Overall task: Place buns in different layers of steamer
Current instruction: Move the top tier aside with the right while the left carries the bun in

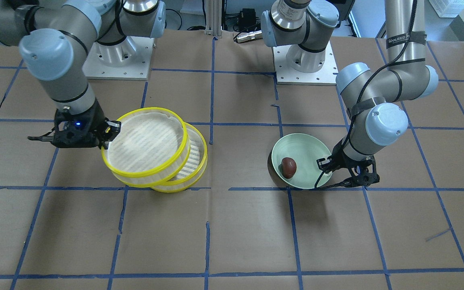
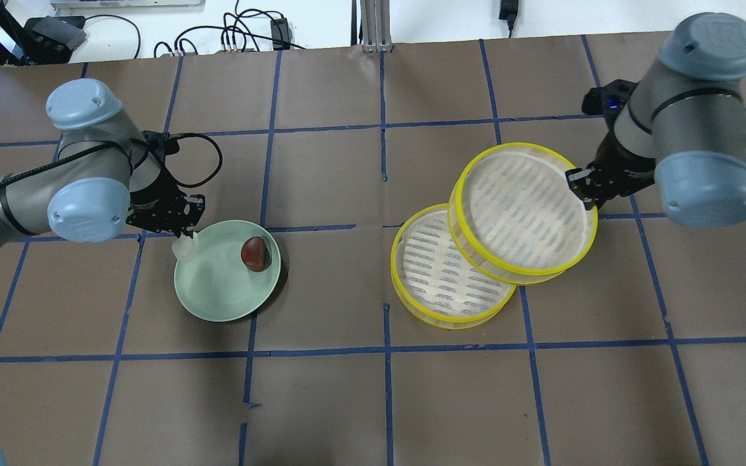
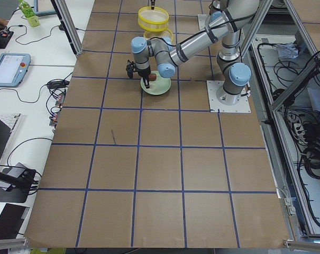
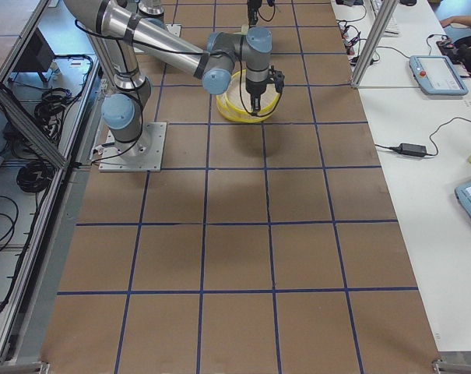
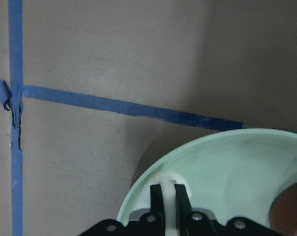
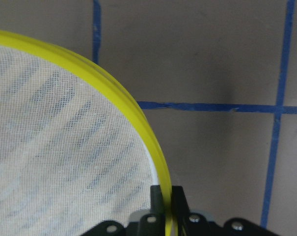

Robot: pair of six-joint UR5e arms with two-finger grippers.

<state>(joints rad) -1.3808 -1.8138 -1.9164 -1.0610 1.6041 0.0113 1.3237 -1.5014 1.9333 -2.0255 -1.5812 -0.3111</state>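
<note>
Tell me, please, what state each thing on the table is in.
Top tier: lifted, tilted, empty, rim clamped in the right gripper.
Bottom tier: on the table, empty, partly uncovered.
Brown bun: loose on the plate.
White bun: pinched in the left gripper at the plate's edge.
Plate: resting on the table.

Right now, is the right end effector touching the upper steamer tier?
Touching. Right wrist view shows the right end effector clamping the upper tier by its yellow rim.

The plate [image 2: 217, 305], left of the steamer [image 2: 476, 254], holds the dark bun [image 2: 255, 254]; the white bun [image 2: 184, 248] is at its rim. The upper layer [image 2: 523, 210] partly overlaps the lower layer [image 2: 431, 278].
</note>
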